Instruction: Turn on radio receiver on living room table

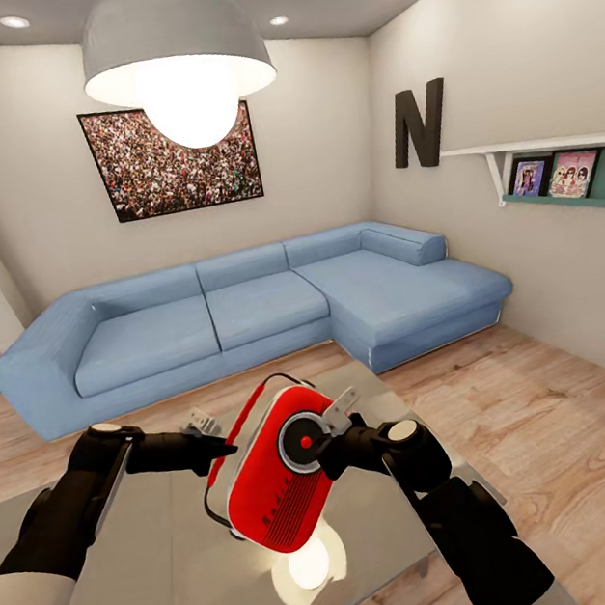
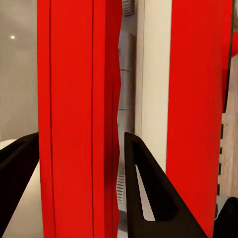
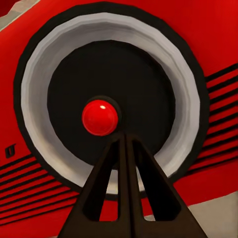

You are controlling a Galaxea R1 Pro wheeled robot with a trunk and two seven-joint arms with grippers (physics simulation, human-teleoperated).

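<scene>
A: How is the radio receiver (image 1: 277, 477) held?
B: It is gripped, lifted just above the table (image 1: 145, 601), by the left gripper (image 2: 82, 188), by its red carrying handle; the right gripper (image 3: 121, 144), jaws pressed together, is aimed at the red button (image 3: 100, 117).
A: Advice?
B: A straight, gentle push should be given; the sofa (image 1: 246, 316) lies beyond.

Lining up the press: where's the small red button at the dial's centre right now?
In the right wrist view the red button sits mid-dial, just beyond the closed right gripper. The head view shows the red-and-white radio lifted over the glossy grey table, between both grippers.
</scene>
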